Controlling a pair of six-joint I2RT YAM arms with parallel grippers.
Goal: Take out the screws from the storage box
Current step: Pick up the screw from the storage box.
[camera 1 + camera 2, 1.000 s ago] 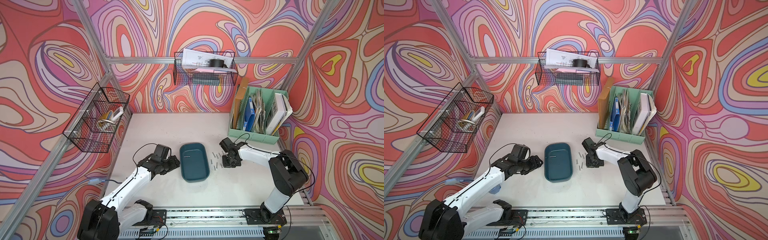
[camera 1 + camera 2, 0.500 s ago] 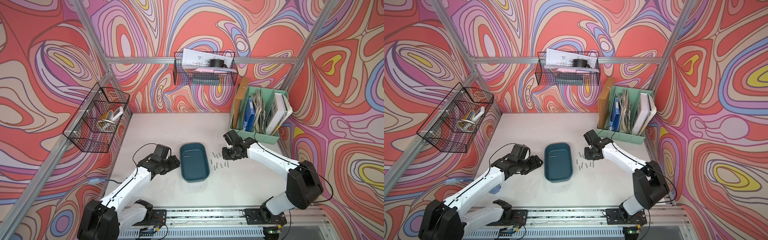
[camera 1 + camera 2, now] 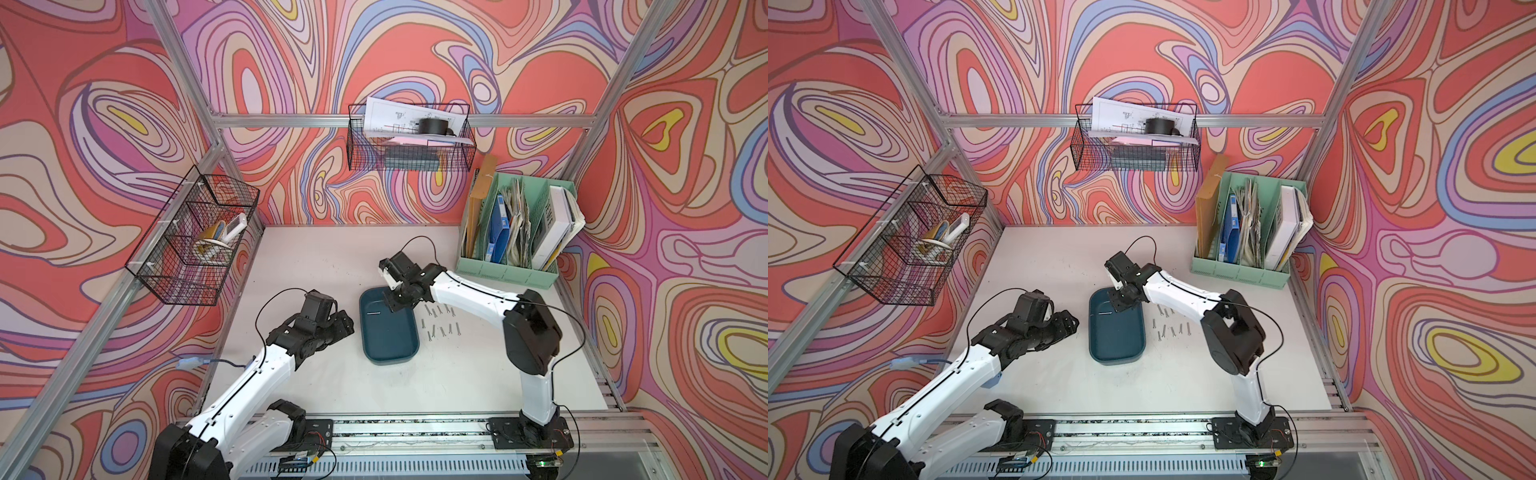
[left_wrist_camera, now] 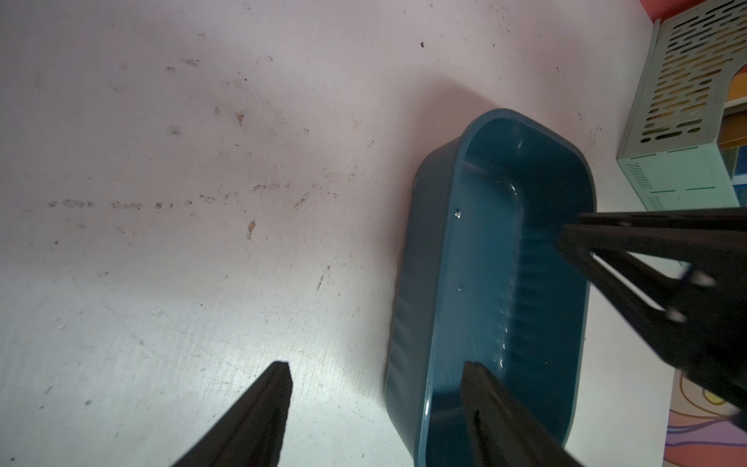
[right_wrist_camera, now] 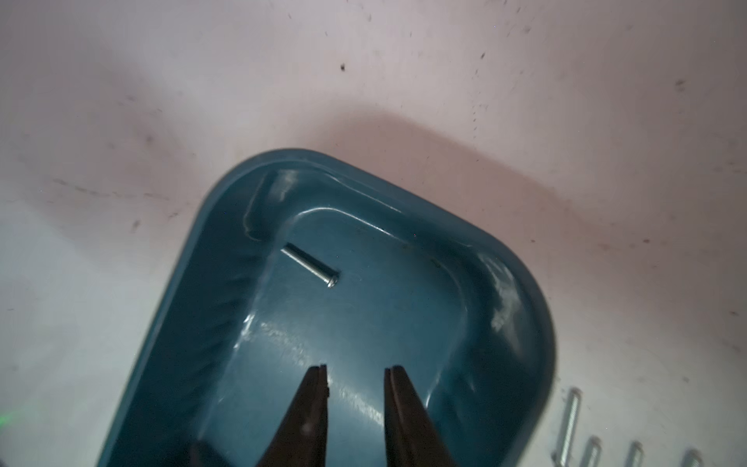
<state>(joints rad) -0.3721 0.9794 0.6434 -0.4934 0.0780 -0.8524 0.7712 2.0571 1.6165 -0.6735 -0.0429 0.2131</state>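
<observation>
My left claw [image 4: 376,366] hung spread wide and empty just beside the tray's [image 3: 390,345] left rim. My right claw [image 5: 355,368], slightly parted and grasping nothing, hovered over the tray's far end, where one screw [image 5: 309,265] lay. The other screws [image 3: 440,320] lay on the tabletop [image 3: 374,399] just right of the tray.

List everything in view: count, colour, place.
storage box: one, dark teal, mid-table.
screw in box: one, silver, near the box's far end.
screws on table: about ten, silver, beside the box on the right arm's side.
file organiser: one, mint green, back right corner.
wire baskets: two, black, one on the left wall, one on the back wall.
table: one, white.
left tool: black, open, beside the box.
right tool: black, open, empty, over the box.
</observation>
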